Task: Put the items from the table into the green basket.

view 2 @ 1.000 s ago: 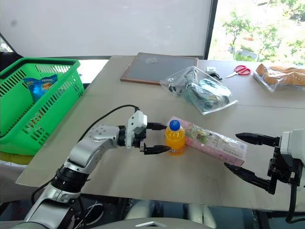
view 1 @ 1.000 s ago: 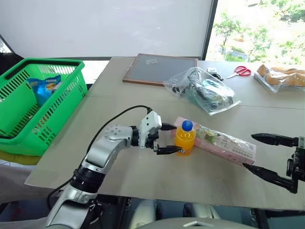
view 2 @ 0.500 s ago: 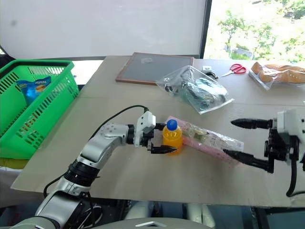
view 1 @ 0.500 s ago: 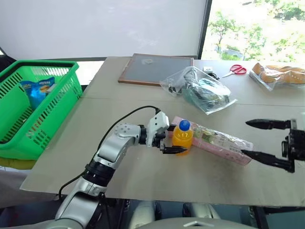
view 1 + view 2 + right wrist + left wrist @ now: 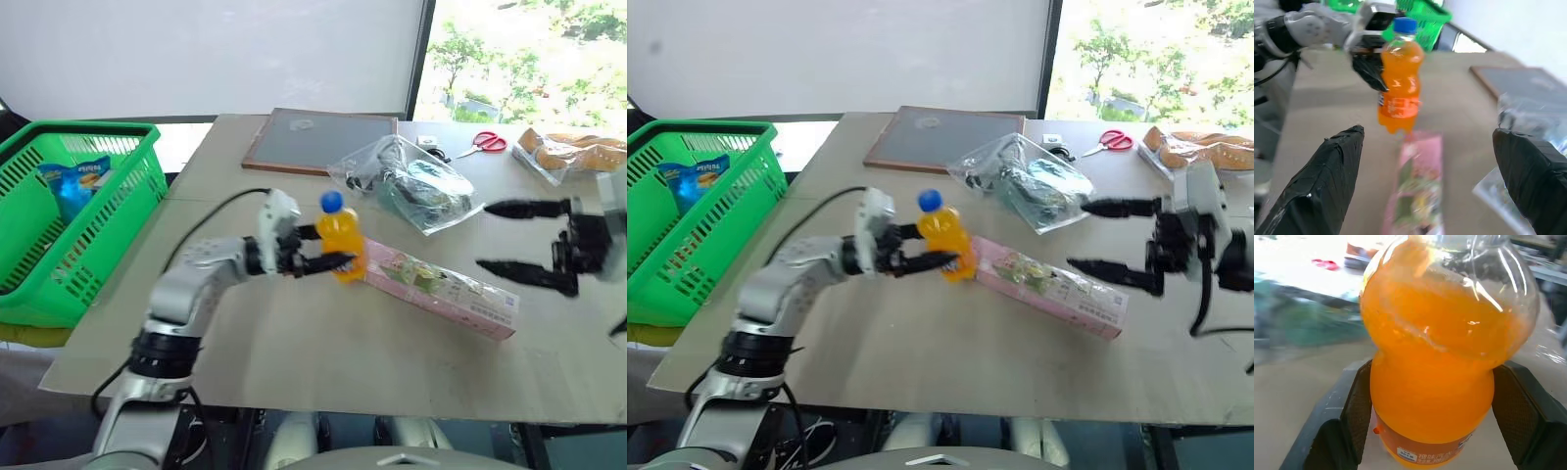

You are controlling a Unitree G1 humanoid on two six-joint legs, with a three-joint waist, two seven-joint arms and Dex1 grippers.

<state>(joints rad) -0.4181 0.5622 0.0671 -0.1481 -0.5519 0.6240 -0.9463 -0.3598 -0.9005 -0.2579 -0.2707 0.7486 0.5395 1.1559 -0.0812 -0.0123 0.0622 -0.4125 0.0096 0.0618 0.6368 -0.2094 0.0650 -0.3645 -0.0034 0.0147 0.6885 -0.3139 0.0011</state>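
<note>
Pale beige table [image 5: 323,372] stretches ahead of me, with the green basket [image 5: 73,230] off its left edge, well apart from everything I am handling. My left gripper [image 5: 328,247] is clenched on the orange bottle [image 5: 340,240], pads pinching its waist; the bottle hangs clear of the tabletop, cap tilted slightly left. From here the basket lies to my left and a little farther from me, so I judge the carry must swing that way, over the rim. The pink box [image 5: 436,289] lies flat, its long axis running from just under the bottle out toward my right gripper [image 5: 519,240], which hovers with its fingers spread wide just beyond the box's far end. Compared with a second ago, the bottle has left the table and my right gripper has risen and moved away from the box.
</note>
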